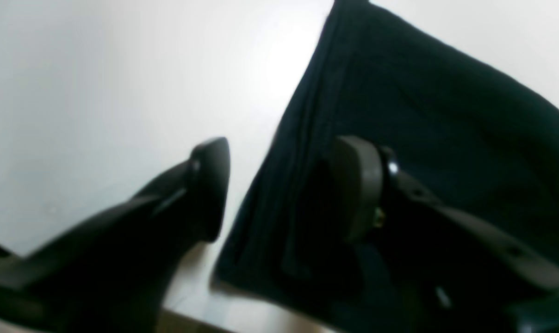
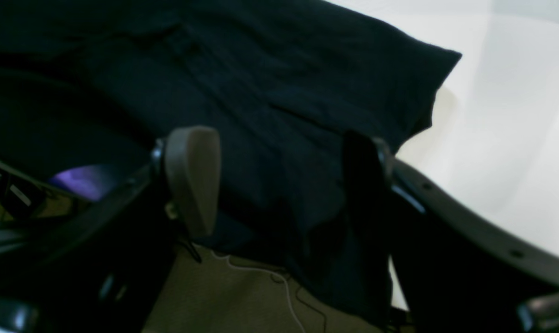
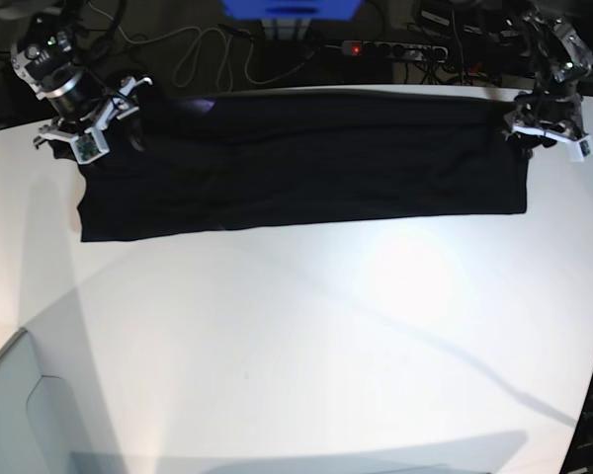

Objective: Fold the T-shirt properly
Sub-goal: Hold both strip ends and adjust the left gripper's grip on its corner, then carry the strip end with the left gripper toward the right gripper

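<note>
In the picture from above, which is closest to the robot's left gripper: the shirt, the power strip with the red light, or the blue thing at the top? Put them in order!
Counting from the left gripper, at the base view's right:
1. The T-shirt: its right end lies right at the gripper.
2. The power strip: beyond the table's far edge, toward the middle.
3. The blue thing: top centre, farthest.
</note>
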Controlling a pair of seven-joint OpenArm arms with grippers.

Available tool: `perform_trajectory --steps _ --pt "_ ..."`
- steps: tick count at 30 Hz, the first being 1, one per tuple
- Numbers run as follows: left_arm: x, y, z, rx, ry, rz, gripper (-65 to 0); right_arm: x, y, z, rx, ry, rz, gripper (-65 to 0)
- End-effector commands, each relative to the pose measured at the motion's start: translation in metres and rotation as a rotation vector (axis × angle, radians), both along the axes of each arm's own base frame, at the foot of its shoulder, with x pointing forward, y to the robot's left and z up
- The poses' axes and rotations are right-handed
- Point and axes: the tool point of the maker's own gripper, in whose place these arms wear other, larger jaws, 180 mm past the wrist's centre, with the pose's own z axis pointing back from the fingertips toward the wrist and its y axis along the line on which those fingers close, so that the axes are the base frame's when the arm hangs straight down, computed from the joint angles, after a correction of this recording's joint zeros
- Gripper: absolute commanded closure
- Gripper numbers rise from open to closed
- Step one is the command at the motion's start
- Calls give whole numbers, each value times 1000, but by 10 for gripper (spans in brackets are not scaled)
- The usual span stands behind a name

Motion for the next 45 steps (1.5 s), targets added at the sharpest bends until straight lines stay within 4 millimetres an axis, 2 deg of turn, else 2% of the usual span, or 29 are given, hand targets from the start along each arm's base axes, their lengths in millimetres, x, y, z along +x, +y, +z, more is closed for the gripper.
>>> perform_trajectory --steps 1,9,14,17,22,26,31,34,42,45 --pt "5 6 8 19 -29 -3 -382 3 4 9 10 -33 30 -401" --pt "1 7 -8 -20 -2 20 -386 4 3 9 8 -34 30 -401" --pt "8 -6 -14 -29 20 -41 -376 4 3 9 8 -36 30 -401" --pt "9 -9 -15 -30 21 -51 -280 4 3 9 8 -36 30 -401" --pt "9 -9 -15 -30 19 -47 0 4 3 9 7 -36 31 -401" --pt "10 -8 -12 -24 14 -48 0 4 3 9 7 -36 31 -401" --pt "16 -12 10 21 -23 -84 0 9 3 8 14 -43 25 -401" --pt "19 -22 28 55 -56 -120 0 9 -1 -2 14 -7 10 -402" --pt "23 -62 79 112 -174 -184 0 10 -10 -32 50 68 -30 -402" --pt "28 -90 92 107 -206 -254 0 12 -12 -40 67 81 -43 -402"
